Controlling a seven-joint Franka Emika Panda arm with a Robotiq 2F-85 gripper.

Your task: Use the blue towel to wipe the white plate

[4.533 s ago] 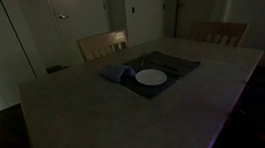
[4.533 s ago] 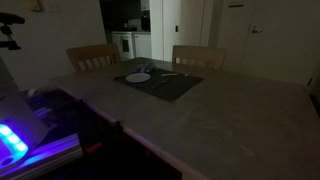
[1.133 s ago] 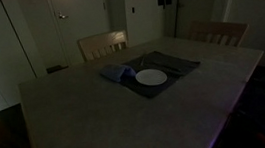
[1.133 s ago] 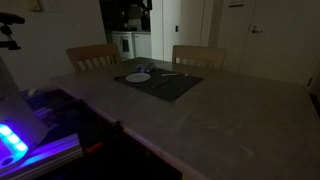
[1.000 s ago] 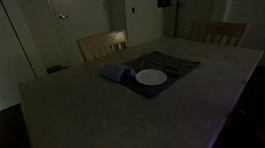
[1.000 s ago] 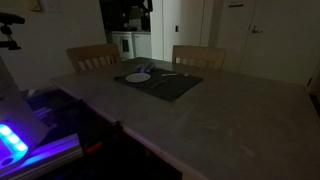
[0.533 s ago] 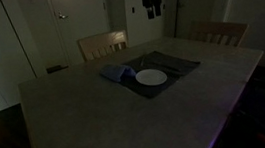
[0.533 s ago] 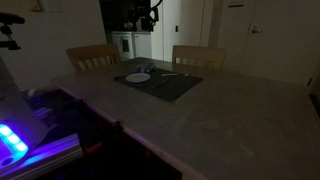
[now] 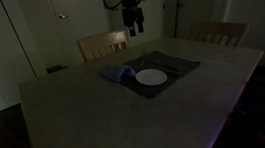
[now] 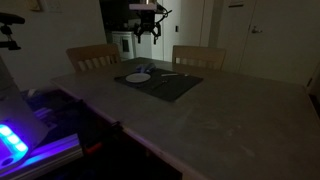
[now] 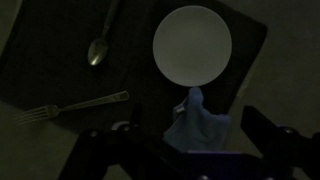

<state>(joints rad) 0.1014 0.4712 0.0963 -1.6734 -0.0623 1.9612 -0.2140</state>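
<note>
The crumpled blue cloth towel (image 11: 200,125) lies on one edge of the dark rectangular placemat (image 11: 60,75), just beside the round white plate (image 11: 192,45). In the wrist view the towel is broad at the bottom of the picture and narrows to a small peak that points straight at the plate. Its long axis runs from that wide base up toward the plate's rim. The peak comes very close to the rim; whether they touch cannot be told in the dim light.

In both exterior views the black end effector (image 9: 134,28) hangs high above the far side of the large pale worktop (image 9: 97,118), well apart from everything on it and pointing down. In the wrist view its two fingers (image 11: 262,135) stand wide apart, with nothing held between them.

On the placemat there are:
- one plate
- one towel
- one metal spoon (image 11: 98,49), bowl end near the mat's middle and handle slanting away
- one metal fork (image 11: 75,106), lying nearly crosswise in the wrist view with its tines away from the towel

Two wooden chairs (image 9: 102,44) (image 9: 220,33) stand at the far edge of the worktop.
</note>
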